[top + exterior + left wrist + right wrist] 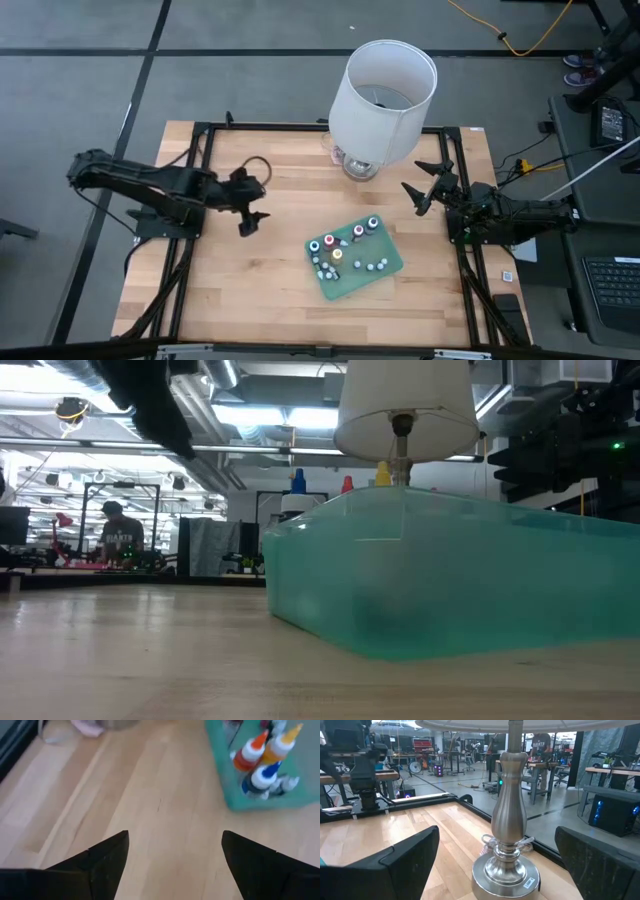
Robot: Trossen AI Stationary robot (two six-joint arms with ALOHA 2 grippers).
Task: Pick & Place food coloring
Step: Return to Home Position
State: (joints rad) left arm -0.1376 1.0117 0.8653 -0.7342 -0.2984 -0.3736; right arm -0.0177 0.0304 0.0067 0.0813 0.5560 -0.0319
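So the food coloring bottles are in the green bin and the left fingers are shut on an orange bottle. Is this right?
Only the last part is wrong. The left wrist view shows the left gripper with fingers open and empty; the orange bottle stands in the green bin. The right gripper is open near the lamp.

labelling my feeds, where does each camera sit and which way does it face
High: above the table, looking straight down; both arms, left gripper and right gripper open.
Low: at tabletop height, facing the green bin and lamp; one arm overhead.
Left wrist: on the left arm, aimed at the bottles; own fingers.
Right wrist: on the right arm, facing the lamp base; own fingers.
Shared: high and left wrist show the bottles.
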